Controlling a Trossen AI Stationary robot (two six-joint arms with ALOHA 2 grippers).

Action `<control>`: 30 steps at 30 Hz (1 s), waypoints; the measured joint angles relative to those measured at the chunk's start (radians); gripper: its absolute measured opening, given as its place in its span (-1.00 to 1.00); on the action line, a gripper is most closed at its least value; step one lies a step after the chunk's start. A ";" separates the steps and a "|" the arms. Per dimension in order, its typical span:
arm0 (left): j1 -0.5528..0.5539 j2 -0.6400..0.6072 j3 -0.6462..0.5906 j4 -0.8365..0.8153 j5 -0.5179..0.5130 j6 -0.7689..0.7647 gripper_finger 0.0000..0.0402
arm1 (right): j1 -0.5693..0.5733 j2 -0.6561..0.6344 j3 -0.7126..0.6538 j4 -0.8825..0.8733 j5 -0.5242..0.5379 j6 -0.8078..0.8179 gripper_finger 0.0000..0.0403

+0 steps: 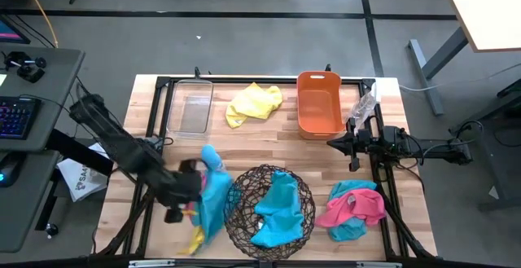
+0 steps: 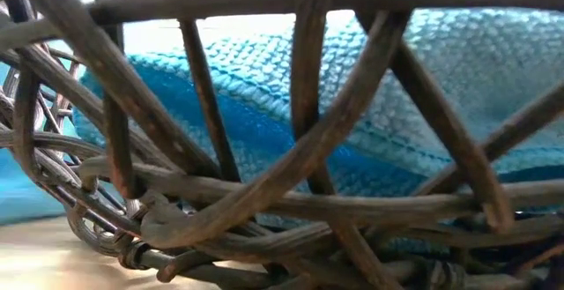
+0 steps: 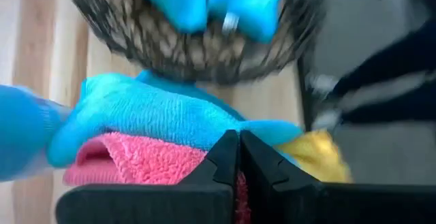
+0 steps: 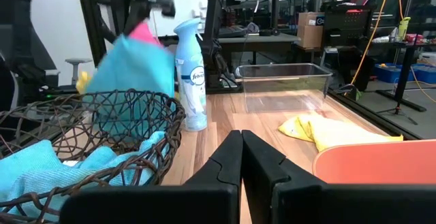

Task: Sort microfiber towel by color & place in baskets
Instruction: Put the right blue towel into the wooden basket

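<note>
My left gripper (image 1: 192, 189) (image 3: 238, 157) is at the table's near left and is shut on a bundle of towels: teal-blue (image 1: 213, 196), pink (image 3: 146, 161) and yellow (image 3: 315, 154). The right wrist view shows this bundle (image 4: 133, 64) hanging behind the wire basket's rim. The round dark-brown wire basket (image 1: 242, 219) holds another teal towel (image 1: 277, 211) (image 2: 423, 87). A yellow towel (image 1: 254, 103) lies between the clear tub (image 1: 192, 112) and the orange bin (image 1: 319, 105). A pink and teal pile (image 1: 355, 207) lies at the near right. My right gripper (image 1: 332, 143) (image 4: 240, 152) is shut in front of the orange bin, touching nothing. My left gripper pinches the bundle between its two fingers; pink cloth (image 3: 238, 203) shows in the slit between them. The teal towel (image 3: 157, 108) drapes over the pink one and the yellow one sticks out beside the fingers. The bundle hangs below the gripper; the basket hides its lower end.
A light-blue spray bottle (image 4: 191, 74) (image 1: 209, 154) stands just beyond the left gripper. A crumpled clear plastic bag (image 1: 364, 105) lies beside the orange bin. The wire basket sits right beside the held bundle. Bare wood (image 1: 269, 150) lies across the table's middle.
</note>
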 joint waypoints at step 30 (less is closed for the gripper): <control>-0.184 -0.059 -0.283 -0.002 -0.069 -0.276 -1.00 | 0.000 0.000 0.000 0.000 0.000 0.000 -1.00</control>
